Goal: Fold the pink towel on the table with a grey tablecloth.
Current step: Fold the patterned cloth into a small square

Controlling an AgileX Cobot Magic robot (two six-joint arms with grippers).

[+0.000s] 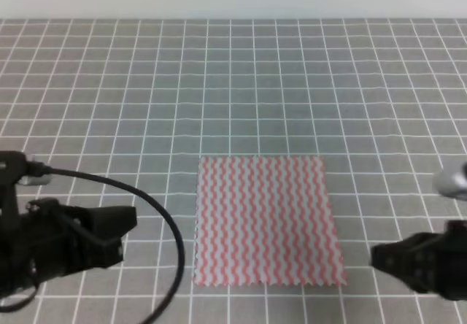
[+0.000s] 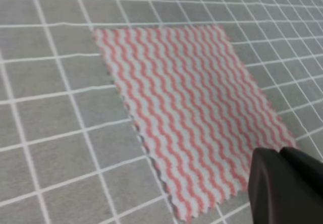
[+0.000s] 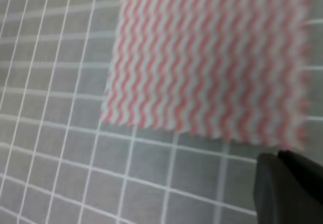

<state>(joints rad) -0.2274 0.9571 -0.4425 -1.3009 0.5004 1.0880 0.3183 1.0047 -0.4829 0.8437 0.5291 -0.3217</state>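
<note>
So the pink towel is lying totally flat and unfolded, a single layer spread out on the table with a grey tablecloth. It's a thin cloth with wavy pink-and-white zigzag stripes running front to back, and the edges are pinked, you can see the little sawtooth cut along the near edge. It sits a bit toward the near side of the table, roughly lined up with the white grid lines, no wrinkles or lifted corners
</note>
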